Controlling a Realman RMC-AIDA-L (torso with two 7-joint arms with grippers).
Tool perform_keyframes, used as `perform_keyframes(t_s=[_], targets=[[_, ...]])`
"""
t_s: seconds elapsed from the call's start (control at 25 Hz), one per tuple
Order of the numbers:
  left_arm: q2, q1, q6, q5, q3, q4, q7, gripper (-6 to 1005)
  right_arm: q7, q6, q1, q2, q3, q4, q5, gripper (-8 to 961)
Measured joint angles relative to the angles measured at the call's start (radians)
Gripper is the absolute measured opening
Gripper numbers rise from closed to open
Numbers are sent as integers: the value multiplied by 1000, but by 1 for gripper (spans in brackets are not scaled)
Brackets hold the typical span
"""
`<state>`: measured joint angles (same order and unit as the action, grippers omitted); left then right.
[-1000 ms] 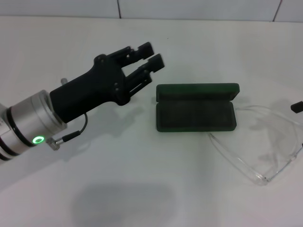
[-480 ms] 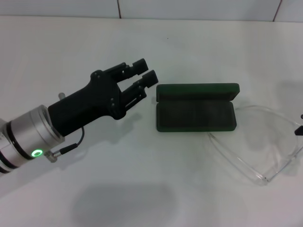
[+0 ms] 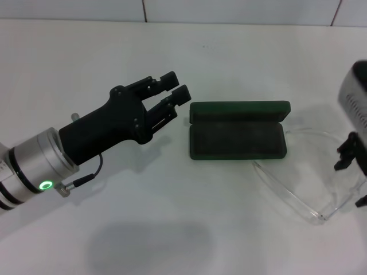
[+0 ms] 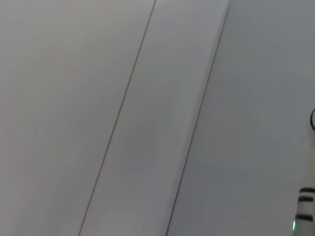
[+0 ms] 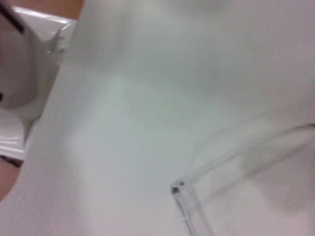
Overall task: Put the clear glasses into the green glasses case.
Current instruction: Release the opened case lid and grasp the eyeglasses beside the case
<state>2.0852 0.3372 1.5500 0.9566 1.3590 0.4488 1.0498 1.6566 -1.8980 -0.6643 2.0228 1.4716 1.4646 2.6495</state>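
Observation:
The green glasses case (image 3: 237,141) lies open in the middle of the white table, its lid (image 3: 238,110) standing up behind the dark interior. The clear glasses (image 3: 287,195) lie unfolded on the table just right of the case, one arm curving past its right end. Their corner hinge (image 5: 179,189) shows close up in the right wrist view. My left gripper (image 3: 175,86) hovers left of the case, open and holding nothing, pointing toward the lid's left end. My right gripper (image 3: 352,179) reaches in from the right edge, its black fingers (image 3: 346,153) spread on either side of the glasses' right end.
The table's back edge meets a tiled wall (image 3: 143,8). The left arm's silver wrist with a green light (image 3: 46,169) crosses the left front of the table. In the right wrist view a white object (image 5: 19,73) sits beyond the table's edge.
The right gripper has come in from the right edge and dropped over the glasses' right end. The left gripper sank slightly a second ago and has since held still.

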Motion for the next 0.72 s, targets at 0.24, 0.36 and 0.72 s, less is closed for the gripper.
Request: perform_keyframes(t_s=[0.24,0.36,0.72], targets=[[-1,-7,0,-1,-1,-2,-10,396,47,32,-11,0,87,-44,17,704],[-3,-9,-2,1,-15,-14,-16,396,80,55,-22,-1,132,-65,38,705],[-2,-9,-2,0,-27,-48,-56,396,104,76,-43,1,174,-95,50,686]])
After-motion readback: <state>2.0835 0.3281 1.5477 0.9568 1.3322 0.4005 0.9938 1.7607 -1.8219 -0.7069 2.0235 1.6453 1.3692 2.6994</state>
